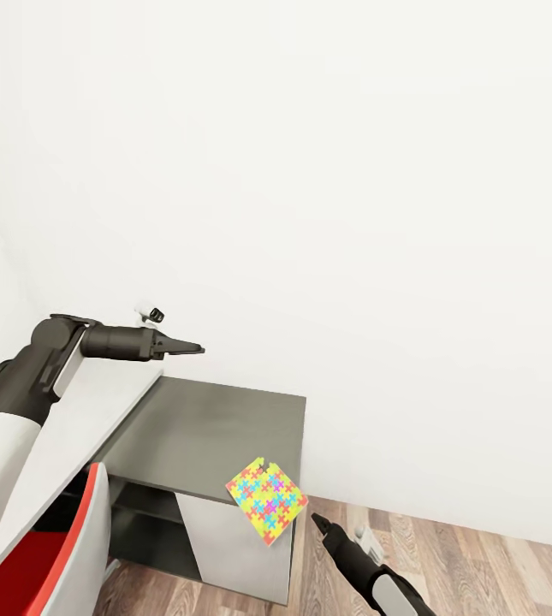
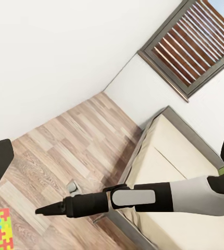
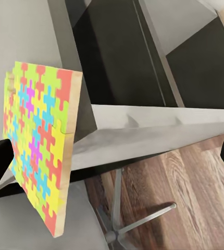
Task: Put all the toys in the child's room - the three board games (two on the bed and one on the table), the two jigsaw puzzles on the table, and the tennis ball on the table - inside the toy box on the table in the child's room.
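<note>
The left arm is bent at the elbow and stretched forward pretty much level, with the left hand (image 1: 192, 347) pointing toward the robot's right, fingers spread wide open and nothing in them. The right arm comes up from low down, and the right hand (image 1: 319, 519) is wide open too.

Your jigsaw puzzle (image 1: 267, 500) overhangs the dark side desk (image 1: 216, 428) front corner; the left wrist view's edge cuts it off. Both grippers' jaws are wide open.
</note>
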Controlling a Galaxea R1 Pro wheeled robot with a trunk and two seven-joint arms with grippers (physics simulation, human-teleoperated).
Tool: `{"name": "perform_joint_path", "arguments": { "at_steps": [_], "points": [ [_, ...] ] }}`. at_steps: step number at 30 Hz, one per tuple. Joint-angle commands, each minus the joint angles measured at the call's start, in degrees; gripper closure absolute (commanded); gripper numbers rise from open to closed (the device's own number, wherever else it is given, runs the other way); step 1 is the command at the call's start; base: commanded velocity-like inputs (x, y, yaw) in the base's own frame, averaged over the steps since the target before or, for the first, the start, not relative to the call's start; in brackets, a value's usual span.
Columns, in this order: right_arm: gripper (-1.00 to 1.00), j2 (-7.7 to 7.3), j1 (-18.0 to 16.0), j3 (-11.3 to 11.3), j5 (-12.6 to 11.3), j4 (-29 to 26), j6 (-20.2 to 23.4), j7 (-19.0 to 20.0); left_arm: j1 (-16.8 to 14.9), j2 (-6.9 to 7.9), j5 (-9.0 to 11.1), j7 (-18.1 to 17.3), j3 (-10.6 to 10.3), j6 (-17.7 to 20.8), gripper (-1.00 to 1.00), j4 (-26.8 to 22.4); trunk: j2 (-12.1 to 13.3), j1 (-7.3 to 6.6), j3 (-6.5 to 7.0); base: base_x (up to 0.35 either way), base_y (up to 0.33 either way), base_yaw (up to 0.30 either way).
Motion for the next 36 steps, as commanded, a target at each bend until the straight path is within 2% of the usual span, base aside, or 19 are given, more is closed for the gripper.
{"name": "perform_joint_path", "arguments": {
  "at_steps": [1,6,8,10,13,28,34,36],
  "points": [
    [-1.00,0.07,0.0,-0.4,-0.4,0.0,0.5,0.1,-0.1,0.06,0.1,-0.2,-0.2,0.6,-1.00,0.0,-0.1,0.03,-0.12,0.000,0.000,0.000],
    [-1.00,0.26,0.0,-0.2,-0.3,0.0,1.4,0.3,-0.1,0.06,0.1,-0.2,-0.2,0.6,-1.00,0.0,-0.1,0.03,-0.12,0.000,0.000,0.000],
    [-1.00,0.43,0.0,0.5,-0.3,-0.1,3.0,0.4,-0.1,0.06,0.1,-0.2,-0.2,0.6,-1.00,0.0,-0.1,0.03,-0.12,0.000,0.000,0.000],
    [-1.00,0.68,0.0,2.0,-0.4,-0.1,6.5,0.4,-0.1,0.06,0.1,-0.2,-0.1,0.6,-1.00,0.0,-0.1,0.03,-0.12,0.000,0.000,0.000],
    [-1.00,0.87,0.0,2.8,-0.5,-0.1,8.6,0.4,-0.1,0.06,0.1,-0.2,-0.1,0.6,-1.00,0.0,-0.1,0.03,-0.12,0.000,0.000,0.000],
    [-1.00,1.06,0.0,3.6,-0.8,-0.3,9.1,0.9,-0.1,0.06,0.1,-0.2,-0.1,0.7,-1.00,0.0,-0.1,0.03,-0.12,0.000,0.000,0.000],
    [-1.00,1.19,0.0,3.7,-0.6,-0.6,9.7,4.3,-0.1,0.06,0.1,-0.2,-0.1,0.7,-1.00,0.0,-0.1,0.03,-0.12,0.000,0.000,0.000],
    [-1.00,1.74,-0.1,3.9,-0.5,-0.6,10.4,5.1,-0.1,0.06,0.1,-0.2,-0.1,0.7,-1.00,-0.1,-0.1,0.03,-0.12,0.000,0.000,0.000]
  ]
}}
